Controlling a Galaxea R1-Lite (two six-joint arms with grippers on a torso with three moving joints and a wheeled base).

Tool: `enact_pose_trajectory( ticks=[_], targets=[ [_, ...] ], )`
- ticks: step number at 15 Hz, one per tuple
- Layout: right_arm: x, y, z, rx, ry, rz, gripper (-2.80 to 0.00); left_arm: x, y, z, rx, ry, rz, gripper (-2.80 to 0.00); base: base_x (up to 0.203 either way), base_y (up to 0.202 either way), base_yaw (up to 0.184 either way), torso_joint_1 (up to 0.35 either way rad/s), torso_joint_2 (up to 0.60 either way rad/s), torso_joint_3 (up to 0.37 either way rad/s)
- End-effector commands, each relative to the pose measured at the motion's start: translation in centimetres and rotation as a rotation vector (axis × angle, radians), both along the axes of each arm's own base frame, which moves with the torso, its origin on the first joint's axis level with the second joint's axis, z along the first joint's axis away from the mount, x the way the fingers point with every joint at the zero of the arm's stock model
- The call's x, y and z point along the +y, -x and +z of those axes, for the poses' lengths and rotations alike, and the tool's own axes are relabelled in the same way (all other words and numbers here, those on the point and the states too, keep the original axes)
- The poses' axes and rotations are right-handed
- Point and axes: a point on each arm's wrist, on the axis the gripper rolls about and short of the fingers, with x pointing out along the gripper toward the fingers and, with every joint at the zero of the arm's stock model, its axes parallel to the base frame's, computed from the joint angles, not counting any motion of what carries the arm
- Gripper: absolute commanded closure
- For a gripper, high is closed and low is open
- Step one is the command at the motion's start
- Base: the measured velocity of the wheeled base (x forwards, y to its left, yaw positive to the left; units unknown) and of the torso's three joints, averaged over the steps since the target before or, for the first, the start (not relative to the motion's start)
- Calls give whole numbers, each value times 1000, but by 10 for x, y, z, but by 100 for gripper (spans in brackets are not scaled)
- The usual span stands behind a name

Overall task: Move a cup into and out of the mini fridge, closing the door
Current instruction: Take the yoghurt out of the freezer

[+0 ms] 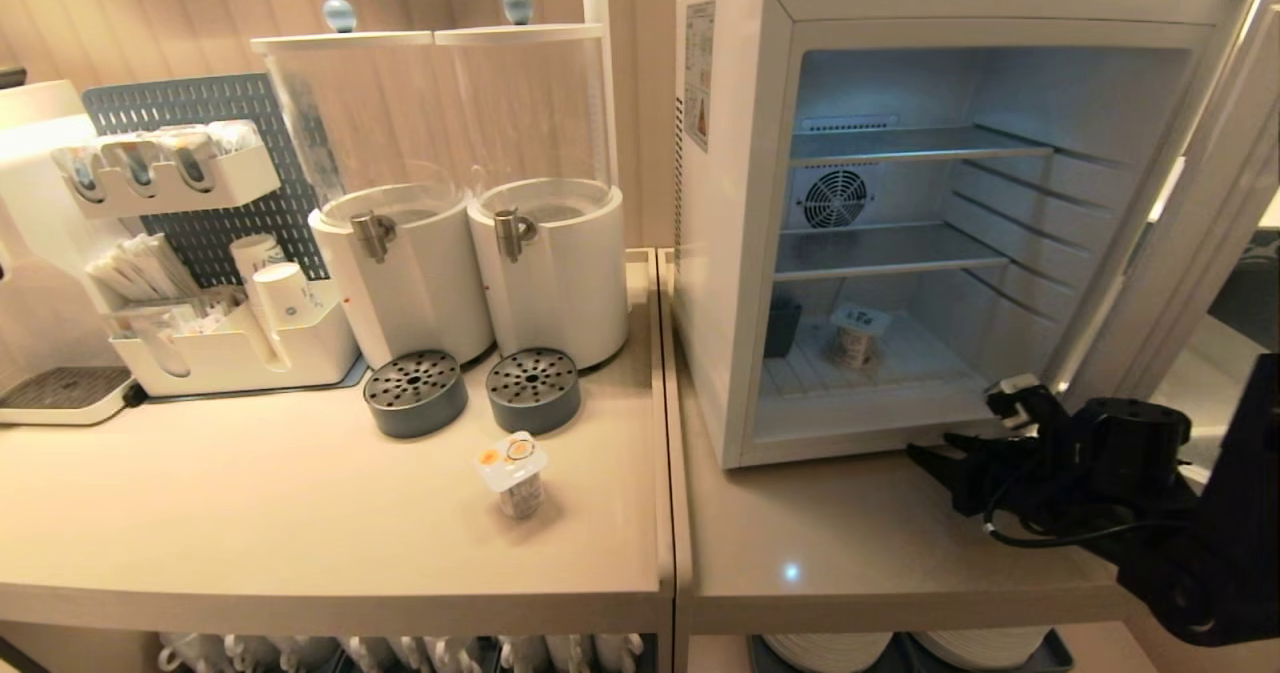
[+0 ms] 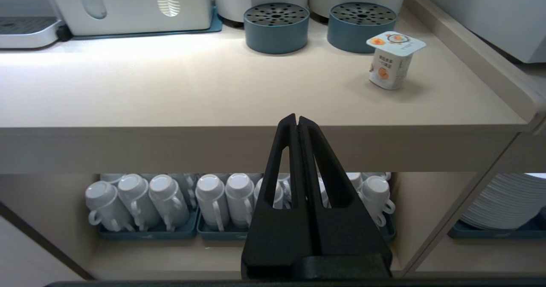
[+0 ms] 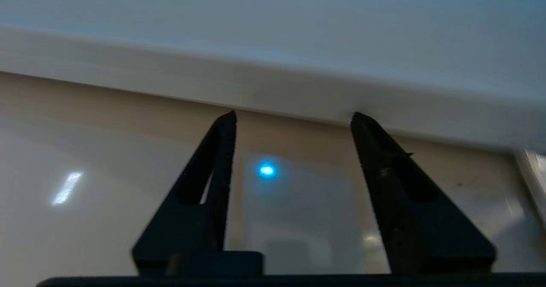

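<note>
White mini fridge [image 1: 730, 253] fills the right half of the head view, standing on the right-hand counter [image 1: 850, 543]; its door [image 1: 1190, 213] is swung wide open at the far right edge of the frame, the lit interior showing two wire shelves and a round fan on the back wall. One sealed cup [image 1: 857, 337] already sits on the fridge floor, lower centre of the cavity, beside a small dark object I cannot identify; a second foil-lidded cup [image 1: 517, 473] stands upright on the left-hand counter, lower centre of the head view, just in front of two grey drip trays [image 1: 533, 389] under the drink dispensers.

Right gripper [image 1: 935, 455] — lower right of the head view, low over the counter, pointing at the fridge's bottom front edge; fingers spread apart and holding nothing, as the right wrist view confirms, only bare counter and the fridge's base between them.

Left gripper [image 2: 297, 120] parked below the counter edge, fingers pressed together, empty; mugs on the shelf behind it.

Judgement: step in hand looks like the reach into the fridge for the cup inside — the "out" half. Next move calls for lifting the gripper over the door sill, advancing under the lower shelf, and centring the spread fingers around the cup before closing; the low shelf clearance is the constraint.
</note>
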Motion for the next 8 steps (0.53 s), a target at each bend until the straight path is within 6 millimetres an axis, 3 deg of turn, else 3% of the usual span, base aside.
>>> enact_pose_trajectory(
  ticks=[1,2,4,8],
  targets=[
    [10,-24,-25,-10,32,-26,-280,0,0,0,1,0,1,0,0,0,0,0,0,0],
    [14,-30,-22,-13,42,-34,-280,0,0,0,1,2,1,0,0,0,0,0,0,0],
    [17,-28,6,-50,41,-30,-280,0,0,0,1,2,1,0,0,0,0,0,0,0],
    [19,4,70,-86,15,16,-280,0,0,0,1,2,1,0,0,0,0,0,0,0]
  ],
)
